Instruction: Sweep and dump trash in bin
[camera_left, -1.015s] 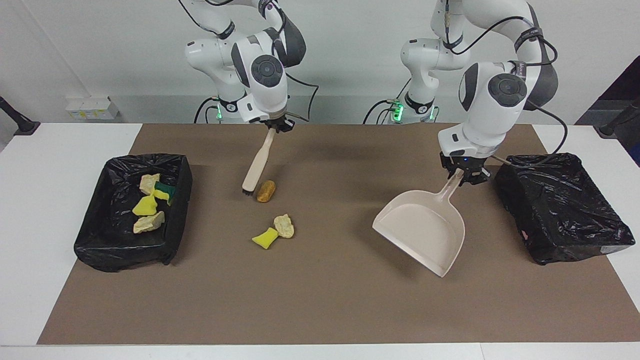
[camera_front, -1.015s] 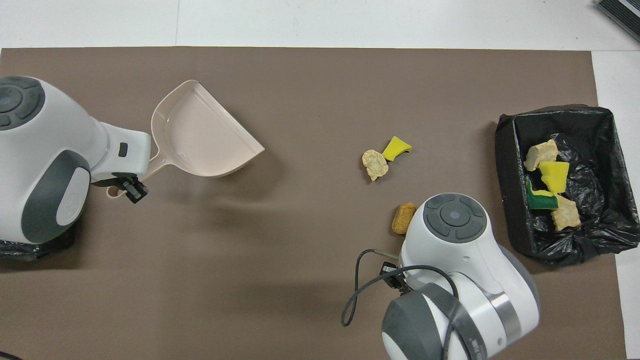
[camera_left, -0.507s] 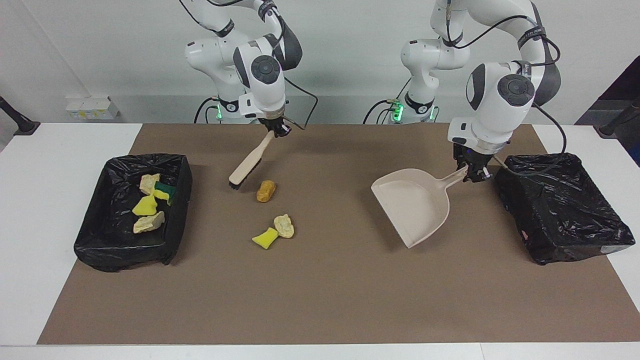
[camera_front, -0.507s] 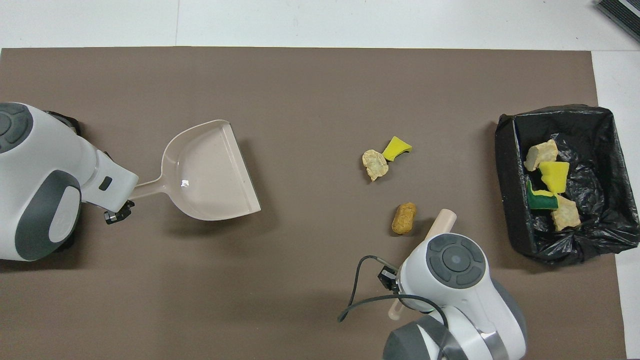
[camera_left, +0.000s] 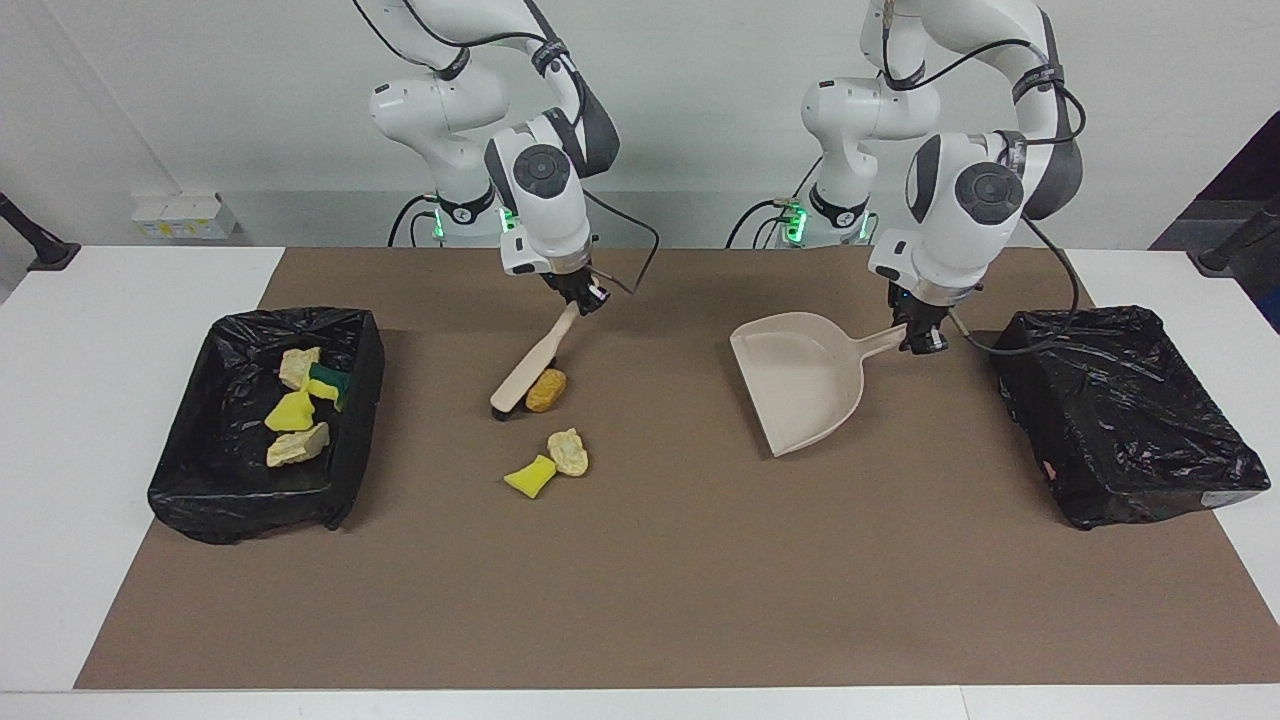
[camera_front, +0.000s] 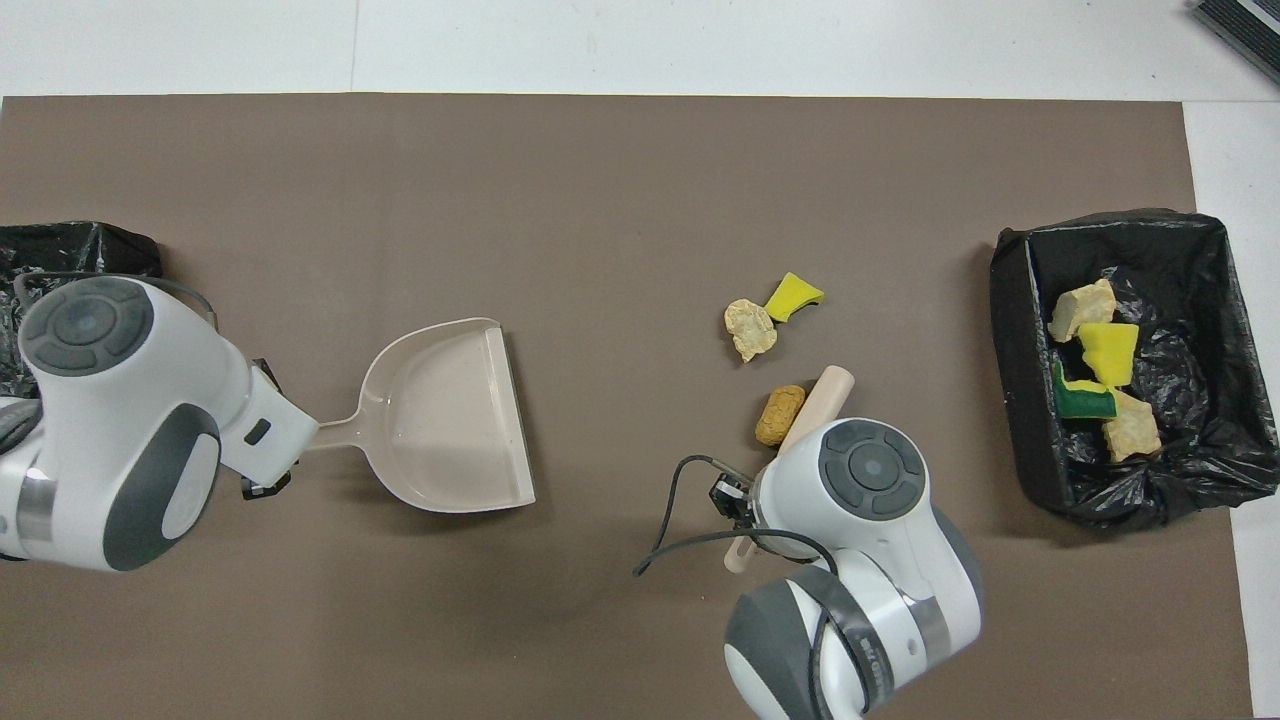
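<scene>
Now the right gripper (camera_left: 588, 297) has its fingers closed on the brush (camera_left: 530, 366) handle, the brush slanting down so its bristle end meets the mat (camera_left: 650, 600) right against the orange-brown scrap (camera_left: 546, 390). Just farther from the robots lie a tan scrap (camera_left: 569, 452) and a yellow scrap (camera_left: 530, 476), touching each other. Four more scraps (camera_left: 300, 405) sit in the black-lined bin (camera_left: 345, 480) at the right arm's end of the tabletop (camera_left: 60, 480). The left gripper (camera_left: 918, 338) clamps the dustpan (camera_left: 800, 385) handle, its fingers shut on it, the pan's open edge turned toward the loose scraps and well apart from them. A second bin (camera_left: 1120, 410) stands at the left arm's end, just beside that gripper
</scene>
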